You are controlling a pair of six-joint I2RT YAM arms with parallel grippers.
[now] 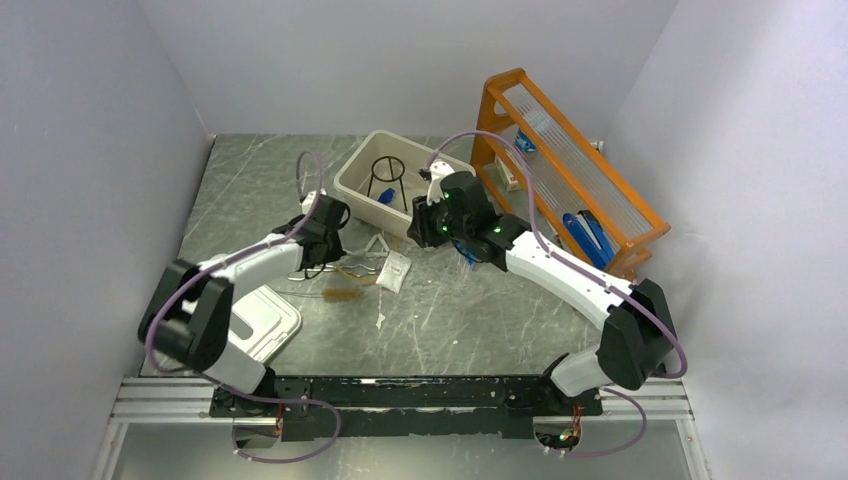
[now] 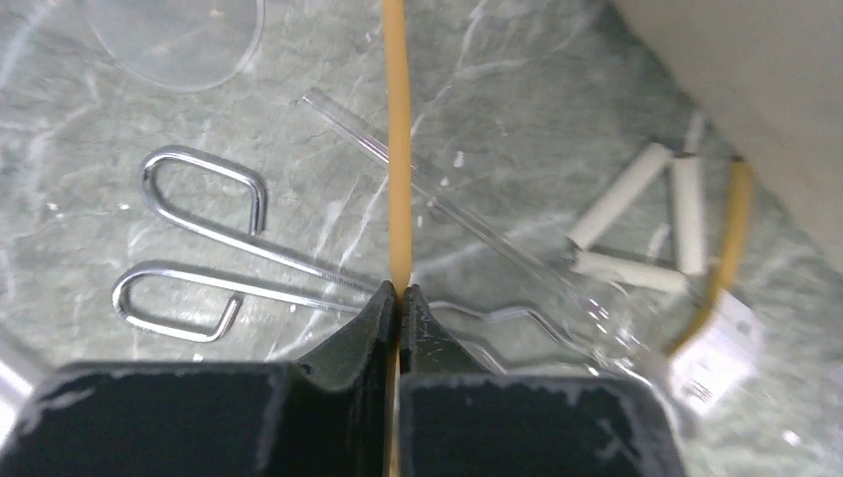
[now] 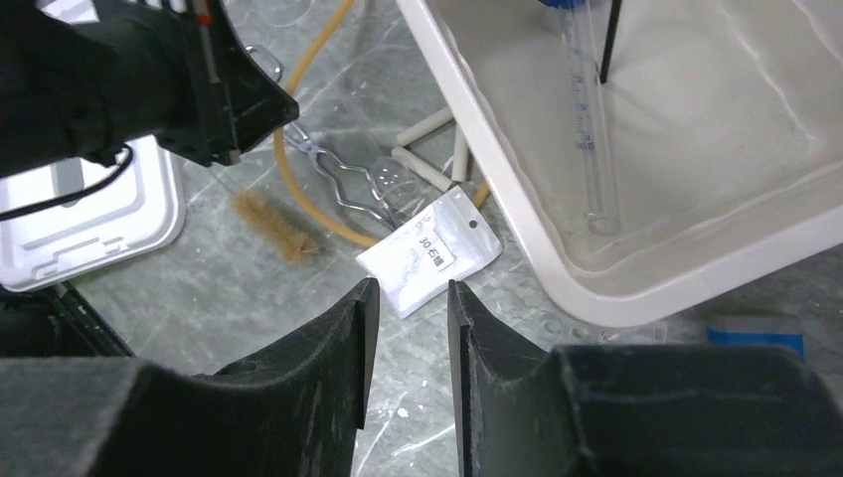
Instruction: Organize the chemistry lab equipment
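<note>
My left gripper point(image 2: 399, 290) is shut on the tan rubber tube point(image 2: 399, 149), which runs straight out from its jaws. Under it lie the metal tongs point(image 2: 199, 238), a glass rod point(image 2: 437, 189) and the white triangle point(image 2: 646, 224). My right gripper point(image 3: 413, 288) is open and empty, above the table beside the beige tub point(image 3: 497, 179). Just beyond its fingertips lies the white packet point(image 3: 429, 250), with the brown-bristled brush point(image 3: 273, 227) to its left. The black tripod ring point(image 1: 386, 178) stands in the tub point(image 1: 352, 185). A glass tube point(image 3: 587, 119) lies in the tub.
The orange wooden rack point(image 1: 600, 190) stands at the right with blue objects on its shelves. The white lid point(image 1: 265, 322) lies at the near left. A clear dish point(image 2: 179, 35) lies on the table beyond the tongs. A blue piece point(image 3: 756, 333) lies beside the tub.
</note>
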